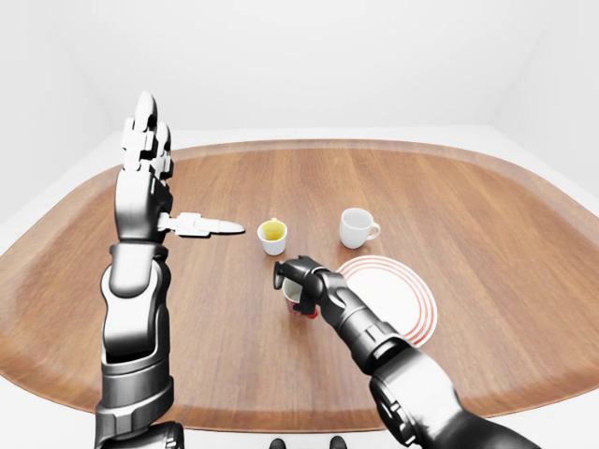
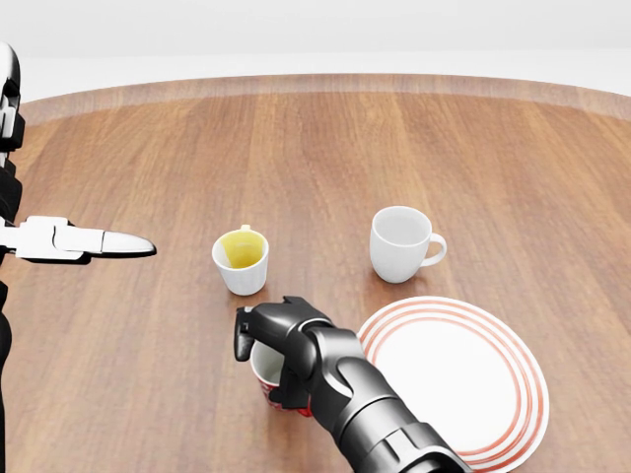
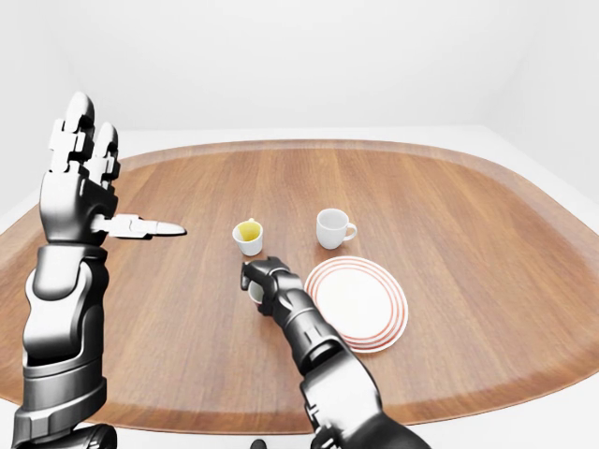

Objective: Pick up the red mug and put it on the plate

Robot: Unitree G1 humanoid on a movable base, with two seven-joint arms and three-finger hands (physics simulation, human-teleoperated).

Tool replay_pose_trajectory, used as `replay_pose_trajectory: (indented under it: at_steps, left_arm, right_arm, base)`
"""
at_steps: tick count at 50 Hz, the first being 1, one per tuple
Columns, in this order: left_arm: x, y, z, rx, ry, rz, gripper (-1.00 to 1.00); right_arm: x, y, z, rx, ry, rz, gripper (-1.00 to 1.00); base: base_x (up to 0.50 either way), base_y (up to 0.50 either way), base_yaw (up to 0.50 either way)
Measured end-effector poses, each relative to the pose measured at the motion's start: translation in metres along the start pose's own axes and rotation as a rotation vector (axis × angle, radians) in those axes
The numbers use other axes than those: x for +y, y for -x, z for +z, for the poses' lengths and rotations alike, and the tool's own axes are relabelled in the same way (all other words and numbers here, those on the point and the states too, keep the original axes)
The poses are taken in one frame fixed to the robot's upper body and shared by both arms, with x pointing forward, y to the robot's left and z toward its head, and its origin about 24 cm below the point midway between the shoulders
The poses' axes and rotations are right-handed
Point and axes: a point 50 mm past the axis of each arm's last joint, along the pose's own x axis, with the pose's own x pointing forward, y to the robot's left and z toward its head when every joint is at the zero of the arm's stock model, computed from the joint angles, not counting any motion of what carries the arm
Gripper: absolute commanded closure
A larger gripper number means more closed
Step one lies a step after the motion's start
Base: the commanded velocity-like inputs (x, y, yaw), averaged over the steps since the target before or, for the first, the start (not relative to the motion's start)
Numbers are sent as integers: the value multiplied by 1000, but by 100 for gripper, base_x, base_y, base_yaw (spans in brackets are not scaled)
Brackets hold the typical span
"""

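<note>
The red mug point(image 2: 264, 379) with a white inside stands on the wooden table, just left of the plate point(image 2: 463, 379), a white plate with red rings. My right hand point(image 2: 281, 350) is closed round the mug from above and the right, hiding most of it. The mug also shows in the left-eye view point(image 1: 298, 301). My left hand point(image 1: 148, 159) is raised upright at the left, fingers open and empty, its thumb point(image 2: 94, 240) pointing right.
A small white cup with a yellow inside point(image 2: 241, 261) stands above the mug. A white mug with a handle point(image 2: 402, 243) stands above the plate. The oval wooden table point(image 1: 487, 206) stretches wide to the right and top.
</note>
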Motion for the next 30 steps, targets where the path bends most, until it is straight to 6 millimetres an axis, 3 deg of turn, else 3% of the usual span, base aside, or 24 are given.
replay_pose_trajectory:
  at_steps: [18, 30]
  left_arm:
    - [-1, -1, 1, -5, -1, -3, -100]
    - [-3, -1, 2, -10, -1, -7, -100]
  right_arm:
    - [-22, 9, 0, -30, 35, -34, 100]
    - [-33, 19, -16, -2, 48, -59, 100]
  base:
    - [0, 0, 0]
    - [0, 0, 0]
